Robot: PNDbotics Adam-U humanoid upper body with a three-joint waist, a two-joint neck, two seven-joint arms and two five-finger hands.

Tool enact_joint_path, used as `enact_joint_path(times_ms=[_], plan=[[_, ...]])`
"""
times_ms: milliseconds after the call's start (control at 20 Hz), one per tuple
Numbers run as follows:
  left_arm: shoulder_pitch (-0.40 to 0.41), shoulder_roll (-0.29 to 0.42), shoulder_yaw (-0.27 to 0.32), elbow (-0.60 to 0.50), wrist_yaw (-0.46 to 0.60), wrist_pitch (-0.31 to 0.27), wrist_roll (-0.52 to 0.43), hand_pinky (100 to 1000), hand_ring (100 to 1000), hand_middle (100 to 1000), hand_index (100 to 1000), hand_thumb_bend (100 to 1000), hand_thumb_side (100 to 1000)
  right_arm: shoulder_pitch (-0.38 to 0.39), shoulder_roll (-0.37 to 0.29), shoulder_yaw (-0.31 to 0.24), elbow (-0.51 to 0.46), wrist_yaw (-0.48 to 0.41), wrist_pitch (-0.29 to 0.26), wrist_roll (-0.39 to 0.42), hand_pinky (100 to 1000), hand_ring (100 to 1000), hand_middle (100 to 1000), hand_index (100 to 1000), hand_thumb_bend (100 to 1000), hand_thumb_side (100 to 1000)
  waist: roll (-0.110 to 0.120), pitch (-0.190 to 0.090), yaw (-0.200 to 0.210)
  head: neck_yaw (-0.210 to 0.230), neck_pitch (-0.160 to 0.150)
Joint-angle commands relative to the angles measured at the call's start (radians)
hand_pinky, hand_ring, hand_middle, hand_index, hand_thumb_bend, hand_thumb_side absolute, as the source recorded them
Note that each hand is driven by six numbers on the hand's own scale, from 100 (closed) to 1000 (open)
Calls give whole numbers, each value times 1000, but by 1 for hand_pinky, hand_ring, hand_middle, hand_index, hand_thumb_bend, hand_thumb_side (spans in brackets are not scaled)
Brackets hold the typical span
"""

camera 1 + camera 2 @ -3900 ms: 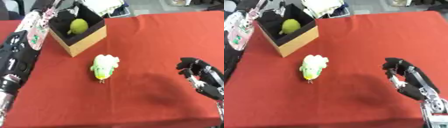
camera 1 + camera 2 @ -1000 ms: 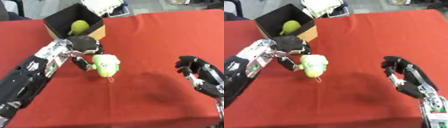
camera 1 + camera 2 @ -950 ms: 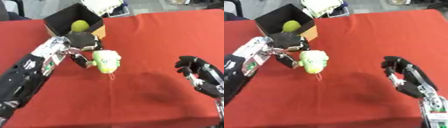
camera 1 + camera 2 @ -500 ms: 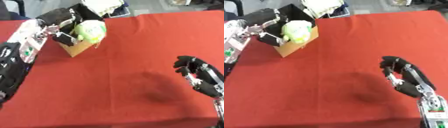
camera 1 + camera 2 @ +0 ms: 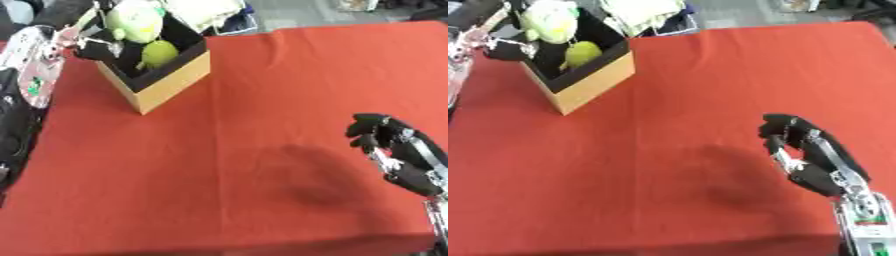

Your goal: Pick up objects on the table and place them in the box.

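Red cloth [image 5: 262, 125] lies bare from the centre out to the 6 o'clock edge. At 11 o'clock the left hand [image 5: 94, 46] pinches the pale green plush toy [image 5: 133, 20] over the open box [image 5: 162, 75], above a yellow-green fruit [image 5: 159, 52]; half a second ago the toy hung higher. At 4 o'clock the right hand [image 5: 802, 150] rests with fingers loosely spread.

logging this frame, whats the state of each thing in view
box: open at the top, upright on the table
pale green toy: held over the box opening
yellow-green fruit: inside the box
left robot hand: curled on the toy
right robot hand: idle, fingers relaxed, holding nothing
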State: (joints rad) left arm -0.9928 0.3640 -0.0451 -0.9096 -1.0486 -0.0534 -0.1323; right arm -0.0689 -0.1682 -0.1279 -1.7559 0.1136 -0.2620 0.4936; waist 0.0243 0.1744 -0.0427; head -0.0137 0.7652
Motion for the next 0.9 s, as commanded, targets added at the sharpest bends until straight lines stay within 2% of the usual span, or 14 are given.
enact_joint_path(times_ms=[50,150,300,500,700,800,900], plan=[[-35,-15,23,74,-56,54,55,732,699,728,897,103,527,-5,-3,2,-12,-1,-1,4,652,722,678,839,100,470,-2,-11,-4,5,5],[-45,-28,20,119,-86,89,90,771,764,805,931,168,610,-4,-2,2,-12,0,-1,4,651,722,678,839,100,470,-2,-9,-7,4,5],[-52,-36,8,137,-98,145,146,810,831,874,959,212,640,-5,-1,2,-12,0,0,5,652,722,678,839,100,470,0,-8,-7,4,5],[-47,-33,-3,122,-66,178,215,811,839,879,955,201,675,-8,0,2,-13,-1,1,7,651,721,677,839,100,470,1,-6,-5,3,5],[-25,-16,-3,37,-4,137,281,776,790,806,918,100,657,-7,1,-1,-13,0,1,4,652,721,677,839,100,470,-2,-5,-2,-2,5],[-12,-8,-21,-20,32,103,317,750,754,754,889,100,641,-7,1,-2,-14,0,1,2,652,721,677,839,100,470,-4,-4,0,-3,5],[14,-8,-48,-79,68,67,353,737,731,725,869,100,679,-9,2,-3,-14,0,1,1,652,721,677,839,100,470,-6,-4,3,-4,5]])
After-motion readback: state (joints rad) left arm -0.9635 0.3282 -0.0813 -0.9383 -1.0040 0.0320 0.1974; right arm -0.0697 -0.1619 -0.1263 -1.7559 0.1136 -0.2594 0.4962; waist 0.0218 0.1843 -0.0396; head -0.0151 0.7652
